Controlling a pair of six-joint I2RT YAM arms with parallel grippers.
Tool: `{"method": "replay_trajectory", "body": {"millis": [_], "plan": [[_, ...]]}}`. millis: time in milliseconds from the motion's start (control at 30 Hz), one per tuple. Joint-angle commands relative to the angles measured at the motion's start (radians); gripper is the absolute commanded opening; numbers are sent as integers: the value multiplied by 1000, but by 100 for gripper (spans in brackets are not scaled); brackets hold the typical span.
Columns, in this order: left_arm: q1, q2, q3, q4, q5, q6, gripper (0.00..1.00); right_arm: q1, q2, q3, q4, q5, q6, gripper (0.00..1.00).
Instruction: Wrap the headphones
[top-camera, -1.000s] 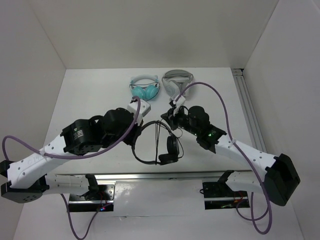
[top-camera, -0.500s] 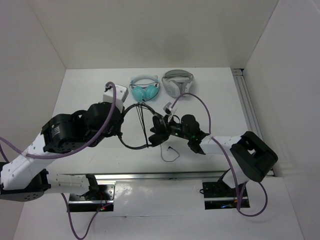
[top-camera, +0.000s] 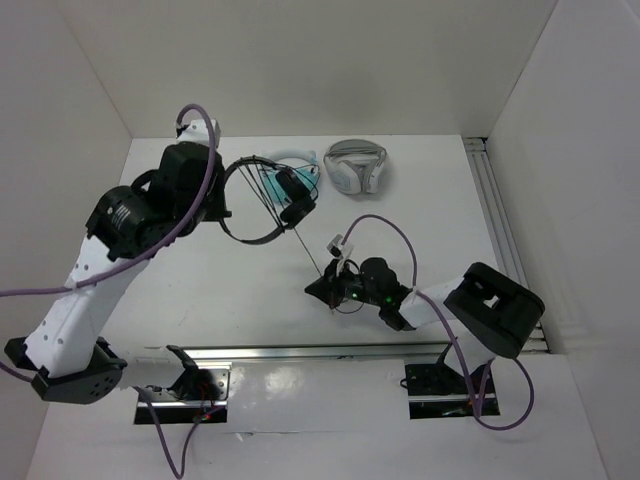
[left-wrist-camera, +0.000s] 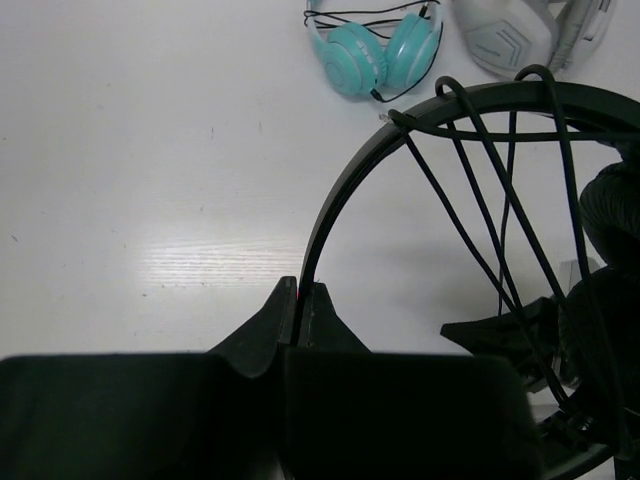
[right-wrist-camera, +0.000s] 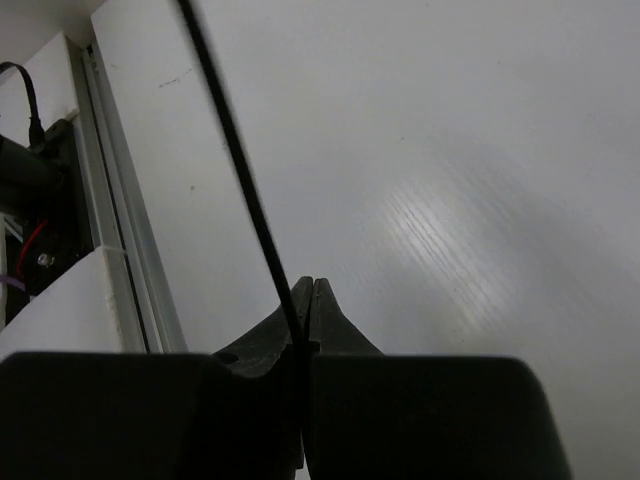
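Observation:
The black headphones (top-camera: 255, 239) hang in the air above the table's back-left part. My left gripper (top-camera: 224, 200) is shut on their thin headband (left-wrist-camera: 335, 195). Several strands of the black cable (left-wrist-camera: 470, 190) cross the headband arc. One earcup (top-camera: 294, 198) points right. The cable (top-camera: 312, 255) runs taut from the headphones down to my right gripper (top-camera: 320, 290), which sits low near the table's front middle. In the right wrist view the right gripper (right-wrist-camera: 308, 296) is shut on the cable (right-wrist-camera: 230, 140).
Teal headphones (top-camera: 298, 160) and white-grey headphones (top-camera: 355, 165) lie at the back of the table; both also show in the left wrist view, teal (left-wrist-camera: 375, 45) and white-grey (left-wrist-camera: 505, 35). A metal rail (top-camera: 497, 225) runs along the right edge, and another (top-camera: 300, 353) along the front.
My left arm has lifted the headphones up and towards the back left. My right gripper has moved towards the front edge with the cable, which is now pulled straight.

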Motion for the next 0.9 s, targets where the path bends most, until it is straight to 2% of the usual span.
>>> {"method": "replay_trajectory", "body": {"millis": [0,167,400,433,600,700,867], "plan": [[104,43,76,145,94,43,0,52,9,-16,44,94,-6,0],[275,115,82,145,127,85,0,176,-94,-36,-88,275,-53,0],[371,105,-145,256,112,104,0,411,-355,8,-459,667,-67,0],[372,105,-170,276,100,104,0,431,-387,33,-502,734,-78,0],[362,105,-311,311,46,84,0,590,-543,155,-767,885,-115,0],[352,126,-374,311,26,75,0,649,-561,256,-868,934,-156,0],[263,164,-427,311,25,84,0,672,-526,434,-996,1078,-285,0]]}}
